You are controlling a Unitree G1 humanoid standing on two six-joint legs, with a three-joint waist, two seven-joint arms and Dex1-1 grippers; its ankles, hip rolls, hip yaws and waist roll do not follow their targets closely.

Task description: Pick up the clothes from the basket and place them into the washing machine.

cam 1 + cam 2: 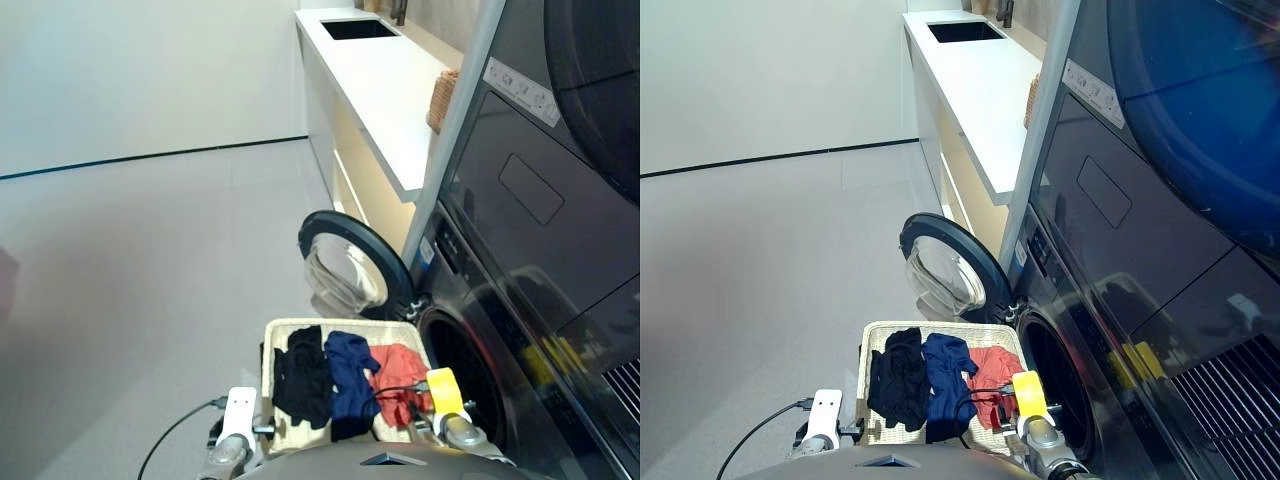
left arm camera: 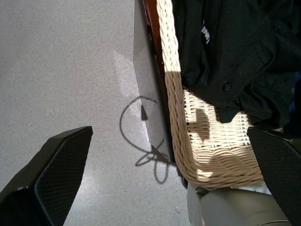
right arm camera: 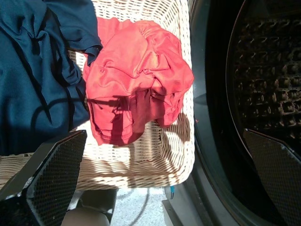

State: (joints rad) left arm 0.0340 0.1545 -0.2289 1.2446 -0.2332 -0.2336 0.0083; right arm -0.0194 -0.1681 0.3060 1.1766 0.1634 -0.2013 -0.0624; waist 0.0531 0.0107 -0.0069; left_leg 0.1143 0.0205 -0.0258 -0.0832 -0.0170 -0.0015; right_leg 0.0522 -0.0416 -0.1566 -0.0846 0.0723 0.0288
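The cream woven basket (image 1: 280,333) sits raised above the floor in front of the washing machine (image 1: 470,350), whose round door (image 1: 345,262) stands swung open. In the basket lie three garments side by side: a black one (image 1: 300,375), a navy one (image 1: 348,368) and a coral-red one (image 1: 400,368). My left gripper (image 2: 164,179) hangs open over the basket's near left corner, above the rim and the floor. My right gripper (image 3: 164,183) is open above the basket's right end, just over the coral-red garment (image 3: 136,80), with the dark drum (image 3: 263,80) beside it.
A white counter (image 1: 385,80) with a sink (image 1: 358,28) runs along the wall beyond the machine, a small brown wicker basket (image 1: 442,100) at its end. A dark flat-panelled unit (image 1: 560,150) is stacked above the washer. Grey floor (image 1: 130,280) spreads to the left.
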